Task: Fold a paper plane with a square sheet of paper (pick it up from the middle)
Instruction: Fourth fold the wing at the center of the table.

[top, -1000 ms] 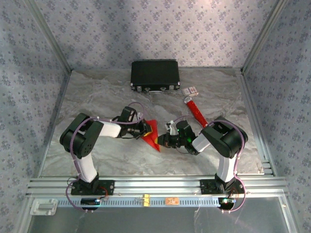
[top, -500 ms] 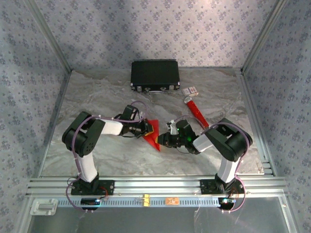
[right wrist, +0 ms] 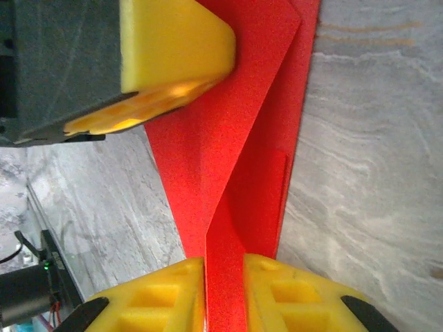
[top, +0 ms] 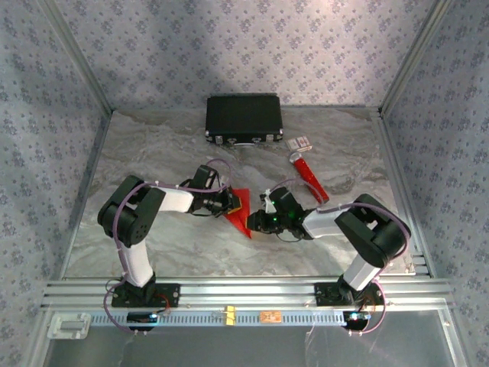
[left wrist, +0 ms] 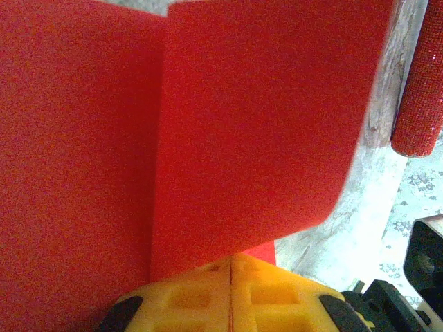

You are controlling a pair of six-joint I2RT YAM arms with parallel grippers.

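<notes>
A: Ground first. Grey marbled table [top: 168, 153]. Flat black hard-shell case [top: 243, 118] at far centre.

B: Noted. The work piece?

A: Thin, bright red square sheet of paper [top: 241, 211], already creased into a smaller pointed shape. It sits mid-table between the two grippers, well near of the case. The left wrist view shows a fold line down the sheet [left wrist: 263, 124] and a free edge curling over.

B: Handling?

A: I judge it very light and limp, with stiffness only along the creases. It will crumple or tear under a hard pull, and slide on the smooth table if pushed. Best hold looks like the layered fold, not the loose flap.

B: Other items?

A: Red stick-like tube with a white end [top: 309, 174], right of centre, apart from the paper.

B: Grippers?

A: Left gripper [top: 232, 201]: arm reaching right and low. Its yellow pads [left wrist: 277, 294] are pressed together and seem to pinch the sheet's left-far edge.

B: Right?

A: Right gripper [top: 257, 221]: arm bent leftward, wrist low to the table. Its yellow fingertips [right wrist: 291, 290] stand slightly parted, straddling the paper's folded ridge [right wrist: 242, 159]. They look loose around it, not clamped.
</notes>
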